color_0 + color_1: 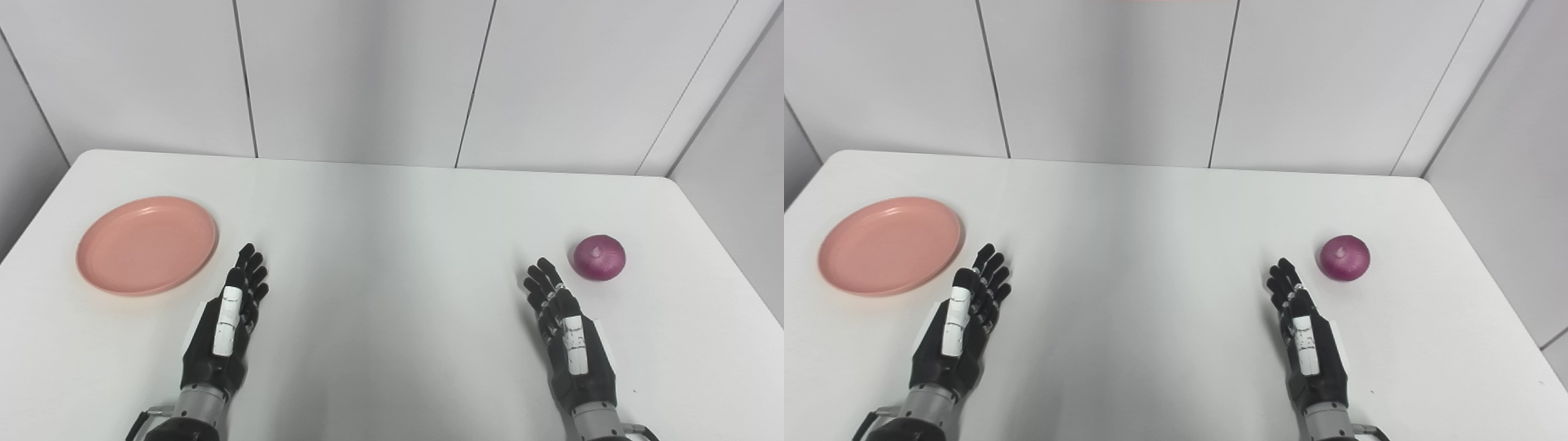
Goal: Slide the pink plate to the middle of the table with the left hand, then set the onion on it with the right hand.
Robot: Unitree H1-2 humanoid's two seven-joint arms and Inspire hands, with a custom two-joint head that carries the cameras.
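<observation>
Left eye view shows both hands' fingers apart and empty; a careless left hand [229, 318] push could skid the pink plate [147, 245] off the tabletop [392, 245], and the round onion [599, 257] may roll from the right hand [566, 331].

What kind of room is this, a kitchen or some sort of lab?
Most likely a robot test booth, not a kitchen. A bare white table is closed in by plain grey wall panels, and it holds only a pink plate and a red onion, with the left hand and right hand open over it.

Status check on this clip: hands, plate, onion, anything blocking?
Left hand open, beside pink plate, not touching. Right hand open, short of onion. Plate at table left, empty; onion at right. Middle unobstructed.
</observation>
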